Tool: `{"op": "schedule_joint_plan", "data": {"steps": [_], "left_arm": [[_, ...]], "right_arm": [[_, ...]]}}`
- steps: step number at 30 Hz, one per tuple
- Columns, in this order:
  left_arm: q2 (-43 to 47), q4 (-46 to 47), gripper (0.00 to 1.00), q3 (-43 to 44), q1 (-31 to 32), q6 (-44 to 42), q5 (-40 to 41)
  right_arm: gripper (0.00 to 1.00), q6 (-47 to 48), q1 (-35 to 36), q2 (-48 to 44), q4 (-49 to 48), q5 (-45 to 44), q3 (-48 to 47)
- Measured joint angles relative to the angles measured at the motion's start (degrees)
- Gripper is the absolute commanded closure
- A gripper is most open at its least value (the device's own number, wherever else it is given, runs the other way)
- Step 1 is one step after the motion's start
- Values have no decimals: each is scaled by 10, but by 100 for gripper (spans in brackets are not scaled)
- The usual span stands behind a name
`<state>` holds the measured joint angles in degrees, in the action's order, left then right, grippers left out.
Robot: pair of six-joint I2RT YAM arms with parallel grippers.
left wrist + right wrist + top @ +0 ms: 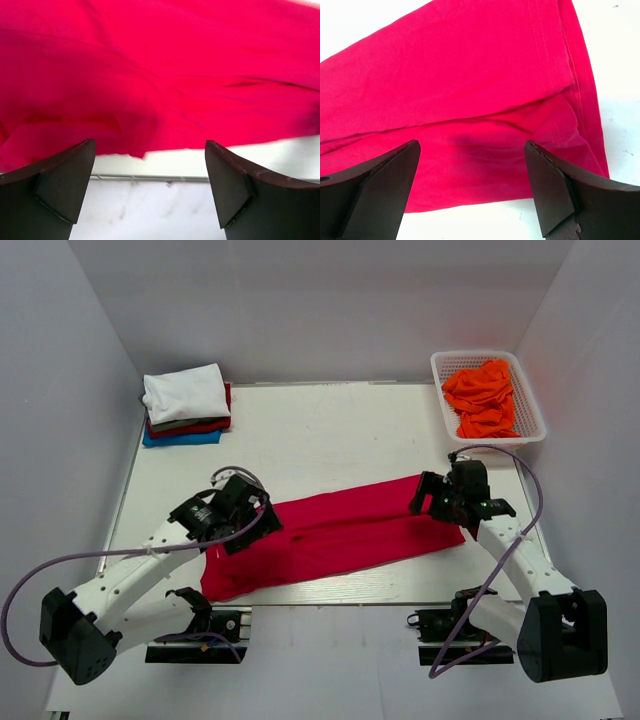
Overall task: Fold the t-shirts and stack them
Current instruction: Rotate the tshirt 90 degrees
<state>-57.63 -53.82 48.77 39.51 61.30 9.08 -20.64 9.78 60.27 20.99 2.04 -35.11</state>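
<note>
Left gripper, right gripper above red t-shirt

A white table carries everything. Across its near half a crimson t-shirt lies flat as a long band, running slantwise from the near left toward the right side, with a lengthwise crease down its middle. Its left end lies close to the table's near edge. Its right end shows a stitched hem, with bare tabletop beyond it. In the far left corner sits a stack of folded shirts: a white t-shirt on top, a dark red t-shirt beneath, a blue t-shirt at the bottom. At the far right corner stands a white mesh basket holding crumpled orange t-shirts. Stack and basket lie well apart from the crimson t-shirt.
</note>
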Motion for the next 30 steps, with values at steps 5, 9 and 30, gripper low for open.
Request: {"op": "schedule_joint_plan", "data": {"steps": [5, 9, 30], "left_arm": [[-86, 51, 0, -71, 0, -1, -6], [-128, 74, 0, -135, 0, 8, -6], [-23, 41, 32, 58, -4, -97, -13]], "right_arm": [[10, 3, 5, 32, -7, 2, -29], [10, 4, 12, 64, -35, 12, -55], [10, -17, 27, 242, -125, 46, -65]]}}
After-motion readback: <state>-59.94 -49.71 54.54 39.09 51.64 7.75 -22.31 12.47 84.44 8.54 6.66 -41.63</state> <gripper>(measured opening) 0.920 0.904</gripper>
